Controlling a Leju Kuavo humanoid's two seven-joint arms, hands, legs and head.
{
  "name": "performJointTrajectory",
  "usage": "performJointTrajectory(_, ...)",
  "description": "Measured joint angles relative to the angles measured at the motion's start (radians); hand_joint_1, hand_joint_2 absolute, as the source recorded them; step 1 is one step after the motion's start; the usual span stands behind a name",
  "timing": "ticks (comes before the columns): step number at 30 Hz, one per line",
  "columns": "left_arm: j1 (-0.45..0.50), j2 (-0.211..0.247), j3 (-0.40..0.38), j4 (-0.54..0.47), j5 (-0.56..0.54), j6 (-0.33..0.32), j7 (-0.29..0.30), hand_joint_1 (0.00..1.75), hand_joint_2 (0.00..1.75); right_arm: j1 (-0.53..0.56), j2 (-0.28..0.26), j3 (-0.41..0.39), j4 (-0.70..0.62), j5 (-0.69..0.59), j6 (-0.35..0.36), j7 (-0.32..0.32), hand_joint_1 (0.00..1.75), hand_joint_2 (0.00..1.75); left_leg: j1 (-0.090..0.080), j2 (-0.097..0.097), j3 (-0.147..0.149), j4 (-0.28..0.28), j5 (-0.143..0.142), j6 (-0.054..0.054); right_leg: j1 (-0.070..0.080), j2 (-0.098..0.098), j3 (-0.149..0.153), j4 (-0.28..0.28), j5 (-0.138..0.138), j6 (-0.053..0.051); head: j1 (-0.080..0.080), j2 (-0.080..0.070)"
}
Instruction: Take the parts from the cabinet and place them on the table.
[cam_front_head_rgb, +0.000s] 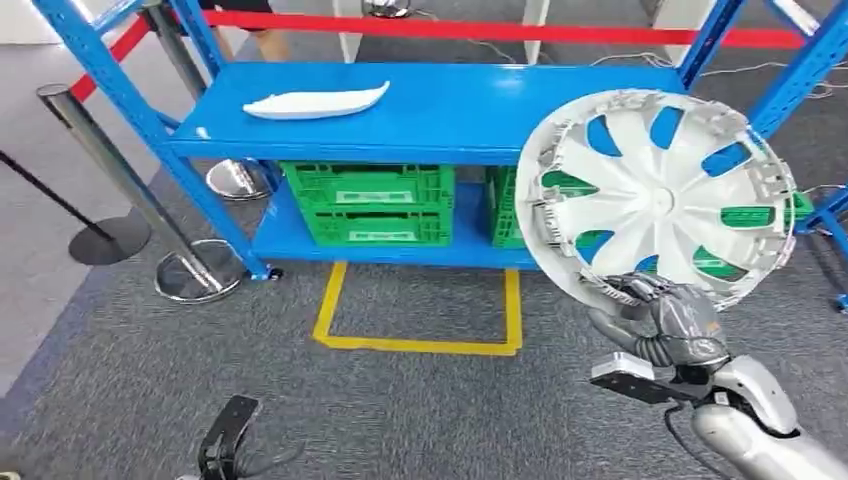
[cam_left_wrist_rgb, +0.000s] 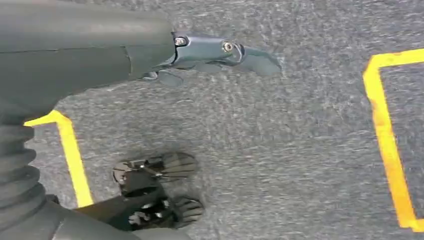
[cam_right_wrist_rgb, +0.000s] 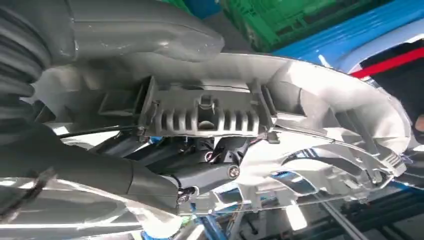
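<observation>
- The right hand (cam_front_head_rgb: 668, 318) holds the white wheel cover (cam_front_head_rgb: 660, 195) upright by its lower rim, clear of the blue cabinet (cam_front_head_rgb: 440, 110) and in front of the robot's body. The grip sits at one edge of a wide, light disc, so the part may well swing or rotate in the grasp if the arm moves quickly.
- In the right wrist view the fingers (cam_right_wrist_rgb: 200, 172) are wrapped around the inner rim of the wheel cover (cam_right_wrist_rgb: 310, 100), with the thumb along the outside of the outer rim. The hold looks clenched, but on thin plastic; a slip there would drop the part onto the grey carpet (cam_front_head_rgb: 400, 410).
- The disc stands close to the cabinet's right upright (cam_front_head_rgb: 800, 70), so a turn toward the tabletop could clip it against the frame.
- A second part, a long white trim piece (cam_front_head_rgb: 315, 100), lies on the top shelf, not yet taken.
- The left hand (cam_left_wrist_rgb: 210, 52) hangs low over the carpet, its fingers stretched out and loose, holding nothing.
- Green crates (cam_front_head_rgb: 370, 200) sit on the lower shelf, well apart from both hands.
</observation>
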Motion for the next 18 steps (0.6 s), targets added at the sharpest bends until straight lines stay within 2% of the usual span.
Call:
performJointTrajectory(1, 0.002, 0.001, 0.0, 0.0, 0.0, 0.0, 0.002, 0.0, 1.75, -0.001, 0.0, 0.0, 0.0, 0.0, 0.0, 0.0, 1.75, 1.75, 0.0, -0.009, -0.003, 0.001, 0.001, -0.003, -0.001, -0.01, 0.0, -0.001, 0.003, -0.005, -0.001, 0.0)
performJointTrajectory(2, 0.003, 0.006, 0.0, 0.0, 0.0, 0.001, 0.003, 0.0, 1.75, -0.002, 0.0, -0.001, 0.0, -0.001, 0.0, 0.0, 1.75, 1.75, 0.001, 0.007, -0.007, 0.007, -0.009, -0.009, -0.007, -0.022, 0.001, -0.005, 0.006, -0.013, 0.0, 0.0)
performJointTrajectory(3, 0.002, 0.004, 0.0, 0.0, 0.0, 0.002, 0.004, 0.0, 1.75, -0.001, 0.0, -0.003, 0.0, -0.002, 0.0, 0.001, 1.75, 1.75, -0.002, 0.043, -0.02, 0.037, -0.034, -0.018, -0.006, -0.032, 0.001, -0.005, 0.006, -0.019, -0.005, 0.0)
performJointTrajectory(4, -0.001, 0.004, 0.0, 0.0, -0.001, 0.002, 0.006, 0.0, 1.75, -0.001, 0.0, -0.003, 0.0, -0.002, 0.0, 0.001, 1.75, 1.75, 0.001, 0.062, -0.05, 0.105, -0.073, -0.026, -0.005, -0.044, 0.0, -0.005, 0.006, -0.022, -0.01, 0.0)
performJointTrajectory(6, 0.001, 0.002, 0.0, 0.0, -0.001, 0.002, 0.006, 0.0, 1.75, -0.001, 0.0, -0.005, 0.0, -0.001, 0.0, 0.0, 1.75, 1.75, 0.01, 0.076, -0.124, 0.276, -0.144, -0.034, -0.003, -0.067, -0.001, -0.005, 0.006, -0.023, -0.01, 0.0)
performJointTrajectory(7, 0.003, 0.002, 0.0, 0.0, -0.001, 0.002, 0.007, 0.0, 1.75, -0.001, 0.0, -0.006, 0.0, -0.002, 0.0, 0.0, 1.75, 1.75, 0.012, 0.077, -0.142, 0.32, -0.152, -0.035, -0.003, -0.077, -0.001, -0.005, 0.006, -0.023, -0.009, 0.0)
performJointTrajectory(8, 0.004, 0.002, 0.0, 0.0, -0.002, 0.002, 0.007, 0.0, 1.75, -0.001, 0.0, -0.006, 0.001, -0.002, 0.0, 0.0, 1.75, 1.75, 0.013, 0.077, -0.138, 0.316, -0.139, -0.035, -0.003, -0.088, 0.0, -0.005, 0.005, -0.023, -0.009, 0.0)
performJointTrajectory(9, 0.004, 0.002, 0.0, 0.0, -0.003, 0.002, 0.007, 0.0, 1.75, -0.001, 0.0, -0.006, 0.001, -0.002, 0.0, 0.0, 1.75, 1.75, 0.013, 0.079, -0.115, 0.268, -0.105, -0.033, -0.002, -0.099, 0.0, -0.005, 0.005, -0.023, -0.01, 0.0)
performJointTrajectory(10, 0.004, 0.002, 0.0, 0.0, -0.004, 0.003, 0.007, 0.0, 1.75, -0.001, 0.0, -0.006, 0.001, -0.003, 0.0, 0.0, 1.75, 1.75, 0.013, 0.085, -0.075, 0.187, -0.063, -0.028, -0.001, -0.109, 0.002, -0.005, 0.004, -0.023, -0.01, 0.0)
performJointTrajectory(11, 0.003, 0.003, 0.001, 0.0, -0.005, 0.004, 0.007, 0.0, 1.75, -0.001, 0.0, -0.007, 0.001, -0.003, 0.0, 0.0, 1.75, 1.75, 0.009, 0.103, -0.022, 0.082, -0.016, -0.019, -0.001, -0.121, 0.005, -0.005, 0.003, -0.022, -0.01, 0.0)
performJointTrajectory(12, 0.002, 0.004, 0.001, 0.0, -0.008, 0.005, 0.007, 0.0, 1.75, -0.001, 0.0, -0.009, 0.0, -0.003, 0.0, -0.001, 1.75, 1.75, 0.001, 0.145, 0.008, 0.018, -0.007, -0.01, 0.0, -0.13, 0.007, -0.006, 0.001, -0.02, -0.009, 0.0)
performJointTrajectory(13, -0.001, 0.004, 0.001, 0.0, -0.01, 0.006, 0.007, 0.0, 1.75, -0.001, 0.0, -0.01, 0.0, -0.003, 0.0, -0.002, 1.75, 1.75, -0.01, 0.155, 0.014, 0.003, -0.018, -0.005, 0.008, -0.14, 0.004, -0.004, -0.001, -0.015, -0.01, 0.0)
performJointTrajectory(15, 0.001, 0.004, 0.001, 0.0, -0.01, 0.008, 0.007, 0.0, 1.75, -0.001, 0.0, -0.011, 0.0, -0.003, 0.0, -0.004, 1.75, 1.75, -0.011, 0.135, 0.005, 0.005, -0.017, 0.0, 0.008, -0.162, 0.005, -0.007, -0.001, -0.008, -0.007, 0.0)
performJointTrajectory(16, 0.004, 0.005, 0.001, 0.0, -0.01, 0.008, 0.008, 0.0, 1.75, -0.002, 0.0, -0.011, 0.0, -0.003, 0.0, -0.006, 1.75, 1.75, -0.012, 0.123, 0.003, 0.003, -0.016, 0.006, 0.007, -0.175, 0.01, -0.013, 0.001, -0.001, -0.009, 0.0)
performJointTrajectory(17, 0.005, 0.006, 0.002, 0.0, -0.011, 0.008, 0.008, 0.0, 1.75, -0.001, 0.0, -0.011, 0.0, -0.004, 0.0, -0.006, 1.75, 1.75, -0.002, 0.11, 0.013, -0.016, -0.004, 0.017, 0.005, -0.172, 0.007, -0.012, -0.008, 0.007, -0.007, 0.0)
performJointTrajectory(18, 0.004, 0.003, 0.002, 0.0, -0.011, 0.008, 0.008, 0.0, 1.75, -0.001, 0.0, -0.012, 0.0, -0.006, 0.0, -0.006, 1.75, 1.75, -0.001, 0.099, 0.014, -0.023, 0.0, 0.02, 0.0, -0.112, -0.002, 0.006, -0.025, 0.008, -0.003, 0.0)
